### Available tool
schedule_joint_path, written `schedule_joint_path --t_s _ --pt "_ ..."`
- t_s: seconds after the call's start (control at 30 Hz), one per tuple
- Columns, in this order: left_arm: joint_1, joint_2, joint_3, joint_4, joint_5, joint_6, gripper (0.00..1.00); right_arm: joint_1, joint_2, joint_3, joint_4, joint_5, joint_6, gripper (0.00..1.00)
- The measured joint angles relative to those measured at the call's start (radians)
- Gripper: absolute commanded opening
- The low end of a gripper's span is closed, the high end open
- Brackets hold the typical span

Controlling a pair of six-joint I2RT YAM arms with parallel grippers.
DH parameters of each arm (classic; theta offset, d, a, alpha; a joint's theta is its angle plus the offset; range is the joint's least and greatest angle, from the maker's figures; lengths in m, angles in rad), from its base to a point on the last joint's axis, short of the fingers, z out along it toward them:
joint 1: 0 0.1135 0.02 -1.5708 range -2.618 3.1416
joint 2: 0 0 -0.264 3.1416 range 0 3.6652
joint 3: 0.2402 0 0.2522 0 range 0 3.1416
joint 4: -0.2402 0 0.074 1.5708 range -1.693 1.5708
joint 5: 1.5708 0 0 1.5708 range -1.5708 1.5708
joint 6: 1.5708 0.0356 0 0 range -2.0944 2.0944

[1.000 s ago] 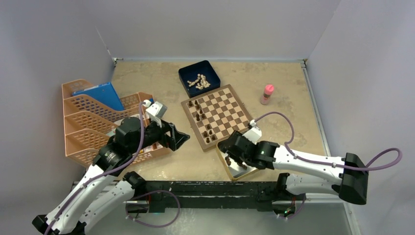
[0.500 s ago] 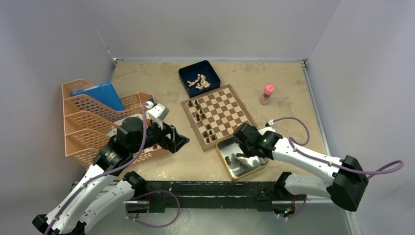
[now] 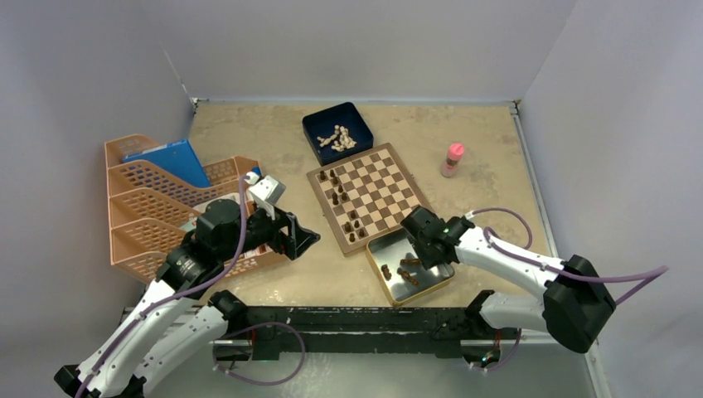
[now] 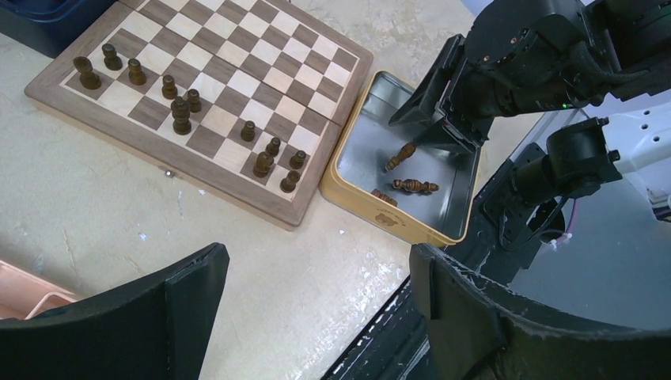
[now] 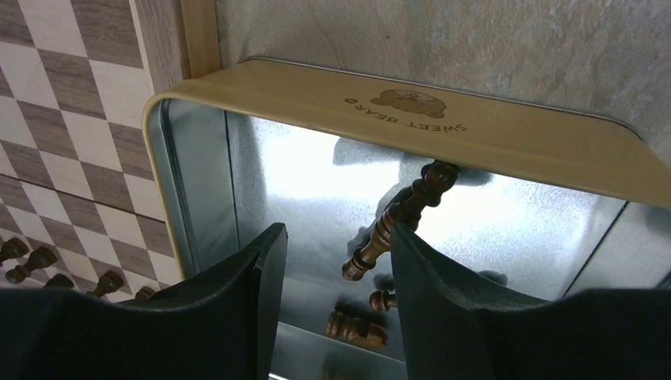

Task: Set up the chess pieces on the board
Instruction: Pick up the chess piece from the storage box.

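right gripper (image 5: 334, 237) spread around a leaning dark piece (image 5: 393, 220) in the tin (image 5: 475, 134), set to pinch; left gripper (image 4: 316, 257) wide, idle.

**A:** Pale grey all round here: left wall (image 3: 83, 83), far wall (image 3: 356, 41), right wall (image 3: 630, 124), all plain and matte.

**B:** And below them a beige worktop (image 3: 249, 133), mottled like stone, with paler scuffs in places.

**A:** Silvery trim (image 3: 535, 191) runs along its right edge, up to the far right corner.

**B:** A black rail (image 3: 356, 319) crosses the near edge. The light is soft and even, the shadows faint, with a slight sheen on the near worktop.
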Motion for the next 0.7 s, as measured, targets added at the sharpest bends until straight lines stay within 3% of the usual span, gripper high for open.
schedule_joint_path --t_s 0.47,0.7 --pt "0.000 0.020 0.000 0.000 -0.001 0.014 0.83 -0.013 0.055 0.000 0.006 -0.072 0.003 0.57" --pt "0.000 0.035 0.000 0.000 -0.001 0.014 0.82 -0.016 0.070 -0.001 0.026 -0.078 0.004 0.50"
